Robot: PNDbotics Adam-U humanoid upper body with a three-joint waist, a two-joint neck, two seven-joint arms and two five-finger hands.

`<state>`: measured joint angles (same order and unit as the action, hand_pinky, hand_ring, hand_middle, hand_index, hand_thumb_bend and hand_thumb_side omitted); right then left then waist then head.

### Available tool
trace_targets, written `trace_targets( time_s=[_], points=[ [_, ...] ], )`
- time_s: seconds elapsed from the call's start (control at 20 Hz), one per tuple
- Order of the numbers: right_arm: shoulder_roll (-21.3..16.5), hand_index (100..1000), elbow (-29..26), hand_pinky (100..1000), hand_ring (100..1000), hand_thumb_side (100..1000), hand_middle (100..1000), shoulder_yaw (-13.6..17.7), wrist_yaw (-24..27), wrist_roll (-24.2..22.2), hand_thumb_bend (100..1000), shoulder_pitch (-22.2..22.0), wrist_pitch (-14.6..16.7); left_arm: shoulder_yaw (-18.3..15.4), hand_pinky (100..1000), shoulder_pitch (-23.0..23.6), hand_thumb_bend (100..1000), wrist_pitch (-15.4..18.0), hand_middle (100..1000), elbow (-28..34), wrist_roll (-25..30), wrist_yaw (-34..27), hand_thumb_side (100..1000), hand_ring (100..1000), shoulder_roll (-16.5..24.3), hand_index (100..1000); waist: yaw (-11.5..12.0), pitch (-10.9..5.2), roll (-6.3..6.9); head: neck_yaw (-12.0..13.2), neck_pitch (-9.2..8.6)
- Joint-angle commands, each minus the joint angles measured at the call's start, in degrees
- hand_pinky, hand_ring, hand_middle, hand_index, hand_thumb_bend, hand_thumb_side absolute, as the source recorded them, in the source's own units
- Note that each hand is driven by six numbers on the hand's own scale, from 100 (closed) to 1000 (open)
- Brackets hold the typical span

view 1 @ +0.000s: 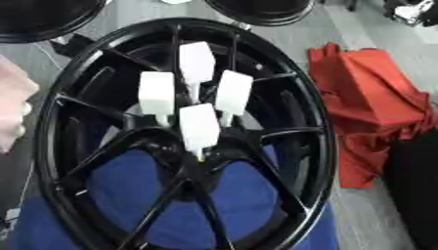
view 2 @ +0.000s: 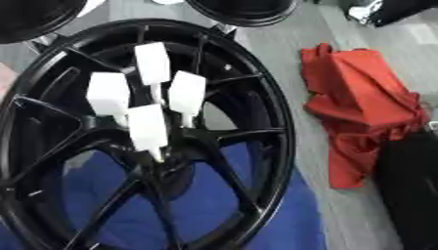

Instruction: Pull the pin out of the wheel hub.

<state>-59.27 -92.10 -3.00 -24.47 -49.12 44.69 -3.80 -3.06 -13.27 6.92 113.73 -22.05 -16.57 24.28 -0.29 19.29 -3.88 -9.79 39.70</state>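
Black spoked alloy wheel hub (view 1: 299,97) on blue cloth (view 1: 128,185): four white block-headed pins (view 1: 198,126) seated at centre, none pulled. Red cloth (view 1: 368,97) beside. Neither robot hand visible; state unknown.

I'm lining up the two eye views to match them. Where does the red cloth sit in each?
Left eye view: red cloth at the right edge, right of the wheel hub.
Right eye view: red cloth right of centre, further from the edge.
Shared landmark: the four white pins at the hub's centre.
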Motion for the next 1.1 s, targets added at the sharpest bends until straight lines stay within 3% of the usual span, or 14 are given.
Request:
trace_targets(
  time_s=[0.05,0.35,0.5,0.9,1.1],
  points=[
    [-0.7,819,0.4,928,813,406,772,-1.6,-1.4,-2.1,100,4.0,1.6,0.0,836,-0.3,130,-0.1,625,0.9,0.4,0.0,756,642,1.6,749,-0.1,-1.65,0.04,-0.2,0.3],
    [5.2,817,3.4,928,809,390,769,-7.7,-2.6,-2.8,100,13.4,5.1,0.3,837,-0.2,131,-0.2,625,0.9,0.8,-0.2,755,643,1.7,749,0.1,-2.17,-0.13,-0.9,0.65],
    [7.4,818,5.2,926,811,391,770,-10.4,-2.8,-2.9,116,16.1,6.7,0.3,836,-0.3,130,-0.2,625,0.9,0.9,-0.3,755,643,1.8,749,0.3,-2.23,-0.18,-0.9,0.54],
    [8.6,815,6.7,912,802,372,765,-15.5,0.5,-2.3,172,17.4,10.2,0.5,836,-0.6,130,-0.3,626,0.9,1.1,-0.4,755,642,1.9,749,0.7,-2.0,-0.44,-0.8,-0.11],
    [8.7,811,6.6,890,788,349,756,-17.1,2.9,0.2,270,17.3,9.9,0.6,836,-0.8,131,-0.4,626,0.9,1.2,-0.5,756,642,1.9,749,0.8,-1.9,-0.52,-0.9,-0.31]
  ],
)
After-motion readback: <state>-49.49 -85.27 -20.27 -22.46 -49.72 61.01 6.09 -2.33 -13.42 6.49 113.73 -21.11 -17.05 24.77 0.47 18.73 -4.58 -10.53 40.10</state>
